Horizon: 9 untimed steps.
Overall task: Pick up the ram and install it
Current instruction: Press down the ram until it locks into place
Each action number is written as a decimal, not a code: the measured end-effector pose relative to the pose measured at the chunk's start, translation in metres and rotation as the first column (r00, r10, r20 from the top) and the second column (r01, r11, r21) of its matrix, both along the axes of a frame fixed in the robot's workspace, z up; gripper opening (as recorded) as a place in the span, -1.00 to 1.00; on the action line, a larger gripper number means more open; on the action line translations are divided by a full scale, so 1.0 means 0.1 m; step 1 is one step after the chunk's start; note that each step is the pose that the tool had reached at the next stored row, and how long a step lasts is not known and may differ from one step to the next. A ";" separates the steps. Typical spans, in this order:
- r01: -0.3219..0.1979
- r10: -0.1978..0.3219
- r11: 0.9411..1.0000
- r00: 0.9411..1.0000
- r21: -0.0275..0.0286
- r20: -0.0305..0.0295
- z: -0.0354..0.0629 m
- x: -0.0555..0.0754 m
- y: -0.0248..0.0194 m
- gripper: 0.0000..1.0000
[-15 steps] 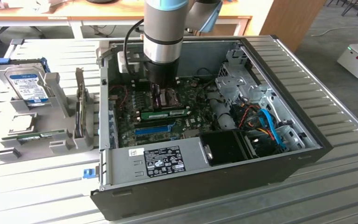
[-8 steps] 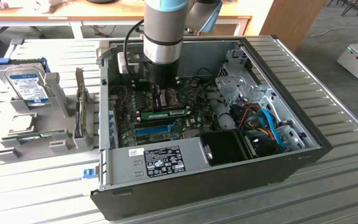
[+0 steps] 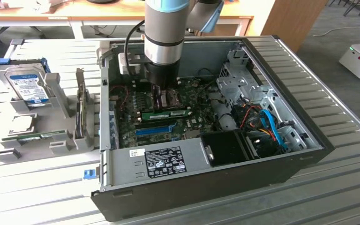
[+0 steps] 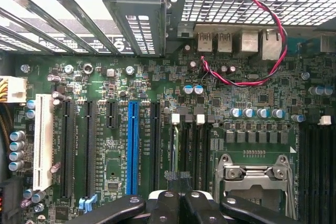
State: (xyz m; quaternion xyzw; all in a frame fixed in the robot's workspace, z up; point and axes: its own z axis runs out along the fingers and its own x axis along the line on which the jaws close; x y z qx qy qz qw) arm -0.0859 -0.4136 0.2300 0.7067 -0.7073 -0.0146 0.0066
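One arm is seen reaching down into the open computer case, with the gripper lowered over the motherboard beside the empty processor socket. The gripper's fingers are drawn fully together in the wrist view, and nothing can be made out between them. The ram — a thin green stick with a pale label — is found standing on its long edge at a memory slot just below the gripper, near the blue slot strip; whether it is seated cannot be told. Outside the case, toward the exterior view's left, a silver hard drive with a blue label is held upright in a grey stand on the slatted table.
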 end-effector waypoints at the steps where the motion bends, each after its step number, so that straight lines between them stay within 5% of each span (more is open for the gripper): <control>1: 0.000 0.000 1.000 1.000 0.000 0.000 0.000 0.00 0.000 -0.79; 9: 0.000 0.000 1.000 1.000 0.000 0.000 -0.012 0.00 -0.001 -0.79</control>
